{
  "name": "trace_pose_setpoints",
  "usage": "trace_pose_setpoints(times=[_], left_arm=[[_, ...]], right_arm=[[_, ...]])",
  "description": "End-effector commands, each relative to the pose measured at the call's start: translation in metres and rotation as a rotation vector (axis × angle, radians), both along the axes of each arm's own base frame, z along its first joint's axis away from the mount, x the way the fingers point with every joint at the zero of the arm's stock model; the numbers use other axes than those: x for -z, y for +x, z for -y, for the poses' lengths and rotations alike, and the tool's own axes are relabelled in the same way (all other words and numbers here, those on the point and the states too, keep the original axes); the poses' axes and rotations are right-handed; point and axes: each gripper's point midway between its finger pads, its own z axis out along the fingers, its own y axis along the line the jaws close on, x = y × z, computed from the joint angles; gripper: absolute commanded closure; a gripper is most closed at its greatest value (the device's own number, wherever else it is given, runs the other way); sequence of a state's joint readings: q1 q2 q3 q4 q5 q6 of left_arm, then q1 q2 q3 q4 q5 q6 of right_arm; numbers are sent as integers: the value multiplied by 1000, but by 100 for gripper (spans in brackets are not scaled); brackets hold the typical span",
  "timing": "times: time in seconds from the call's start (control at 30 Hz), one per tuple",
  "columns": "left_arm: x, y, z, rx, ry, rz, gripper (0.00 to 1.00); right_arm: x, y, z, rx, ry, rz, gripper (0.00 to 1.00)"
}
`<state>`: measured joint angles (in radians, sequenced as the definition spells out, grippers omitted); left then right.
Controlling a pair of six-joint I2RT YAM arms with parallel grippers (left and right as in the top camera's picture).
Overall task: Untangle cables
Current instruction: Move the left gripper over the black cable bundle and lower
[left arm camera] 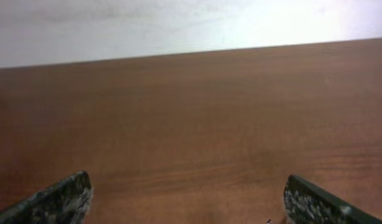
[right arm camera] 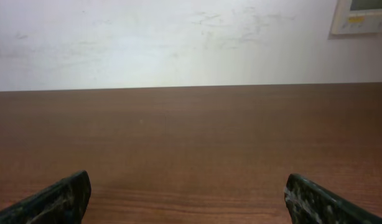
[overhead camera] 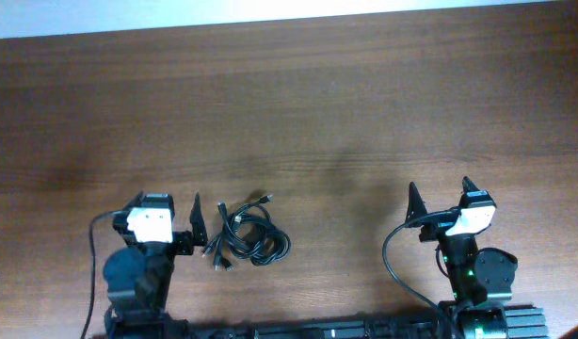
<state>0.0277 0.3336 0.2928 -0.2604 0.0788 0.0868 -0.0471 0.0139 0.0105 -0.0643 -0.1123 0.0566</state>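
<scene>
— What's on the left?
— My left gripper (left arm camera: 187,180) is spread wide, holding nothing.
— And the cables?
— The cables (overhead camera: 249,235) lie bundled on the table (overhead camera: 317,94), just right of that gripper, at the near edge.
— Far right?
— My right gripper (overhead camera: 439,188), well apart from them, is spread wide too, empty.

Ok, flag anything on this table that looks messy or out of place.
Only the cables: a tangled black bundle lying beside the left gripper, with plug ends poking out. Nothing else looks spilled, damaged or askew.
</scene>
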Motion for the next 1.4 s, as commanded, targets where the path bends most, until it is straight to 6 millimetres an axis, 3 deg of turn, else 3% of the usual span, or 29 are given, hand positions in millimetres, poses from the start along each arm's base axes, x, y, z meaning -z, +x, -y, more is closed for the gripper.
trace_pose_setpoints(times=[0.0, 0.23, 0.7, 1.1, 1.37], left_arm=[[-12, 6, 1, 18, 16, -41, 1], [-29, 20, 21, 147, 7, -166, 1], [-19, 39, 26, 177, -55, -575, 1], [4, 13, 63, 202, -105, -746, 1], [-2, 2, 101, 372, -167, -757, 1]], right_arm=[[2, 0, 3, 18, 7, -4, 1], [2, 0, 3, 18, 7, -4, 1], [2, 0, 3, 18, 7, -4, 1], [2, 0, 3, 18, 7, -4, 2], [2, 0, 3, 18, 7, -4, 2]])
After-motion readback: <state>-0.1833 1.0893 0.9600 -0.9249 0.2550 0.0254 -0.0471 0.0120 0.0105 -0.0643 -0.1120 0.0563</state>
